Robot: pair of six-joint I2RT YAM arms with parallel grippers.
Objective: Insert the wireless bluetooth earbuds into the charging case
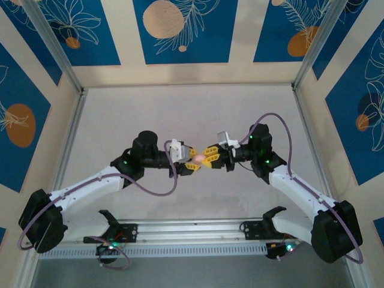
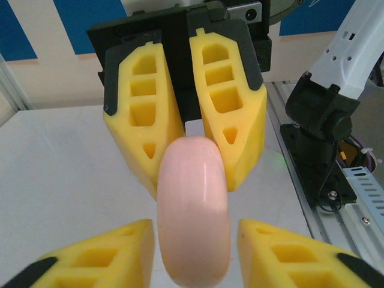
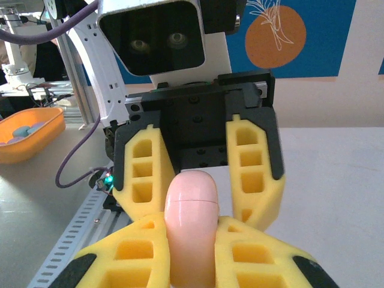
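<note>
Early stage: pink charging case (image 1: 198, 158) is held mid-air above the desk (image 1: 180, 108) betw. both arms, right end effector (image 3: 192, 231) clenched on it, left end effector (image 2: 195, 240) straddling it, grip unclear; lid looks shut, so opening & seating earbuds prob. remain

A pale grey table (image 1: 180, 114) is enclosed by cream walls (image 1: 123, 36), on which blue panels (image 1: 180, 45) with orange circles (image 1: 163, 18) and white leaf outlines are painted. 2 aluminium posts (image 1: 54, 47) are set at the far corners. An orange tray (image 3: 30, 135) holding bluish-grey items (image 3: 24, 130) is seen past a slotted metal rail (image 3: 66, 240).
</note>
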